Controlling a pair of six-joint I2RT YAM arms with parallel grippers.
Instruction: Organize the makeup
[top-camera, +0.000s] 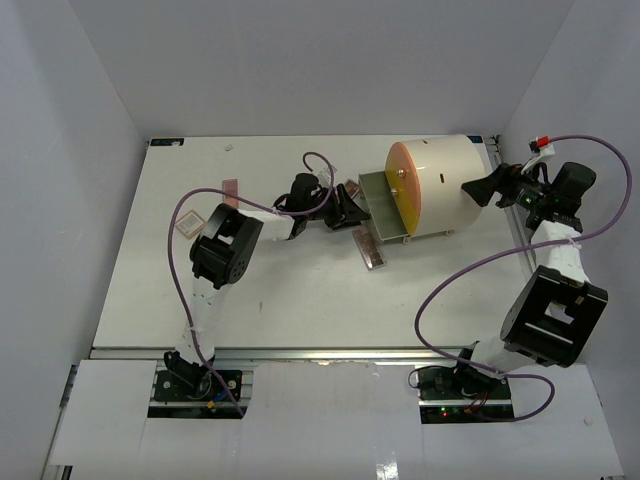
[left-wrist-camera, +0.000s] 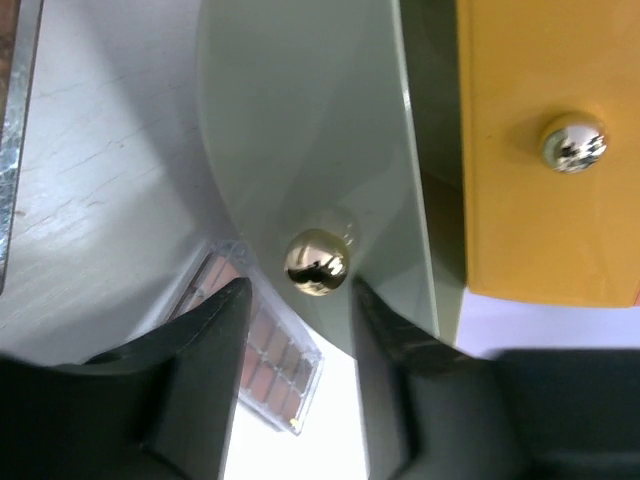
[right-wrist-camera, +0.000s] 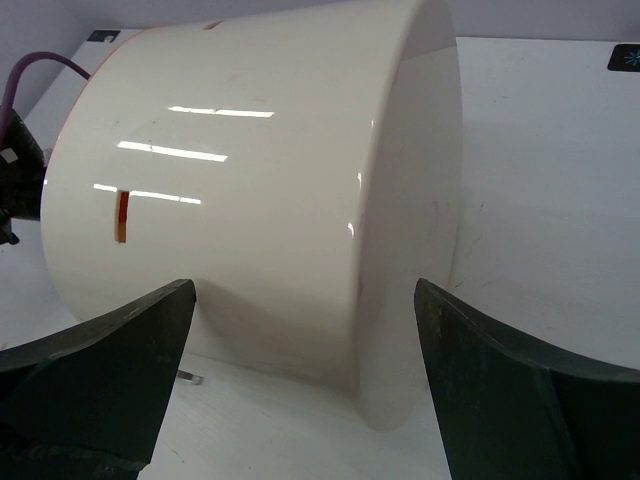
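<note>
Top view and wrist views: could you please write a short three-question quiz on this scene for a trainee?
1. True or false: the left claw is clamped shut on the drawer's gold knob.
2. What lies on the table by the pulled-out drawer? A) an eyeshadow palette B) a sponge C) a lipstick
3. Which claw is at the cream cylinder's plain end, opposite its orange front?
Key: 1 false, its jaws stand apart on either side of the knob; 2 A; 3 the right claw.

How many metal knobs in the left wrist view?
2: drawer knob on the grey drawer front, just beyond the left gripper; second knob on the orange front, upper right. Others may be hidden.
</note>
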